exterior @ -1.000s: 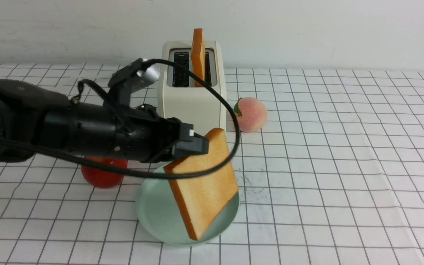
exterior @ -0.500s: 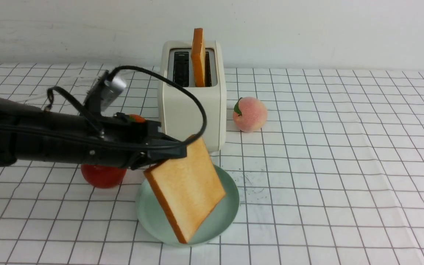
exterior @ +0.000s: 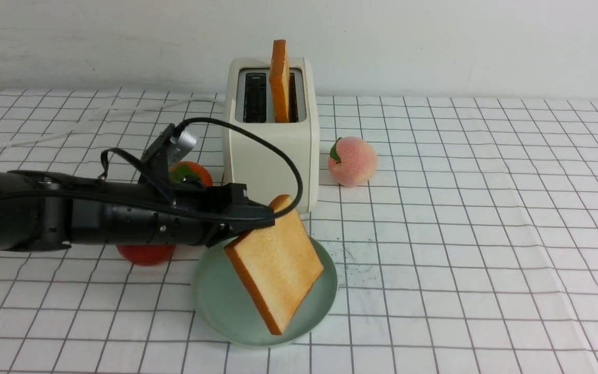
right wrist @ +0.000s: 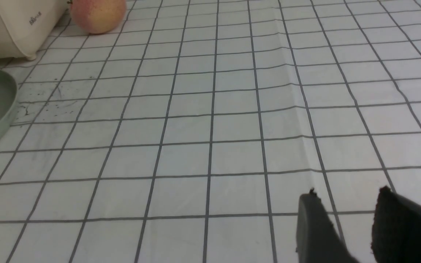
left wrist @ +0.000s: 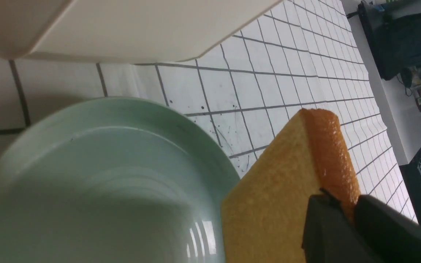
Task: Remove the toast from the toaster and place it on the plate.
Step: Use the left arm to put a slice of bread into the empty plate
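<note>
Toast (exterior: 275,262): one slice, tilted on a corner over the plate (exterior: 216,304), gripped at its upper edge by the left gripper (exterior: 268,215). It is not clear whether its low corner touches the plate.
Plate: pale green, on the checked cloth (exterior: 486,234), just in front of the toaster (exterior: 270,156).
Left gripper: jaws clamped on the crust.
Right gripper (right wrist: 347,197): jaws parted, holding nothing, above the cloth.
Red fruit (exterior: 146,254): partly hidden behind the left arm (exterior: 96,223).
Toaster: upright, cream-white.
Second slice (exterior: 279,80): standing in the toaster's right slot.
Peach (exterior: 352,161): near the toaster's right side.
</note>
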Controlling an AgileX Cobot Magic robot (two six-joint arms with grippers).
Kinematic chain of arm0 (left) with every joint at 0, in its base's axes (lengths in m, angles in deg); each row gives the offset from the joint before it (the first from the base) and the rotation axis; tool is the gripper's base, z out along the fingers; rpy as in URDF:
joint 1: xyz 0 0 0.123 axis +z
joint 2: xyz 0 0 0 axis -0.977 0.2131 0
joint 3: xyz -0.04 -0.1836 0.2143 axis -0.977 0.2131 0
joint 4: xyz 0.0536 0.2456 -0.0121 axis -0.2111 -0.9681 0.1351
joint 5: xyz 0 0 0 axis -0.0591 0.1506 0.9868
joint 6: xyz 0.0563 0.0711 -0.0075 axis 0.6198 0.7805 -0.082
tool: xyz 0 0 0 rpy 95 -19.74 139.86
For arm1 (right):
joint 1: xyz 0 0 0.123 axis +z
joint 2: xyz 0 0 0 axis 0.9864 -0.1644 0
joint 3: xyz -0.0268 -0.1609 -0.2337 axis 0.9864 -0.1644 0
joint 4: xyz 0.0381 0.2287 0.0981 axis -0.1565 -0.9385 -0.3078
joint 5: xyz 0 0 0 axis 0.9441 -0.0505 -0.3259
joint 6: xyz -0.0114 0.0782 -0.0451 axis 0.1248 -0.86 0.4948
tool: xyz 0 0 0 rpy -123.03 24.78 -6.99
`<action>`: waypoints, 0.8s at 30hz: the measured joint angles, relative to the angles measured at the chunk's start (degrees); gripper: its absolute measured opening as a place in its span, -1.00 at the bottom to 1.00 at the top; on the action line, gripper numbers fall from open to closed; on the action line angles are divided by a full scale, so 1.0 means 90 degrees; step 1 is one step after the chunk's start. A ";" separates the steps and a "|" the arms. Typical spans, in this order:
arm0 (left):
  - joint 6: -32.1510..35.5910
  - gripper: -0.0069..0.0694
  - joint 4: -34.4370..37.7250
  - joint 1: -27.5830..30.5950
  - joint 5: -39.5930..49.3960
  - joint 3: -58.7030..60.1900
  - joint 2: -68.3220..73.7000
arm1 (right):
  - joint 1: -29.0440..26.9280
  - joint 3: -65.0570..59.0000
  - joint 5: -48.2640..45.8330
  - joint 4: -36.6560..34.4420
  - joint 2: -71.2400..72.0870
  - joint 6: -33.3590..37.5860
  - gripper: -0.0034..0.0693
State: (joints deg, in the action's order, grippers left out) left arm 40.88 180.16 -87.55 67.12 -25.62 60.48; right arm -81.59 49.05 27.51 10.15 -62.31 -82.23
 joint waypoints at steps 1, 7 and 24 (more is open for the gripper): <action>0.0000 -0.63 0.0002 0.0000 -0.0007 0.0000 0.0061 | 0.0000 0.0000 0.0000 0.0000 0.0000 0.0000 -0.25; 0.0029 -0.63 0.0142 0.0000 -0.0120 0.0000 0.0246 | 0.0000 0.0000 0.0000 0.0000 0.0000 0.0000 -0.25; 0.0048 -0.26 0.0263 0.0000 -0.0309 0.0000 0.0351 | 0.0000 0.0000 0.0000 0.0000 0.0000 0.0000 -0.25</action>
State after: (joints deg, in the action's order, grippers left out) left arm 41.32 182.53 -87.55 64.35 -25.62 63.64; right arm -81.59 49.05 27.51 10.15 -62.31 -82.23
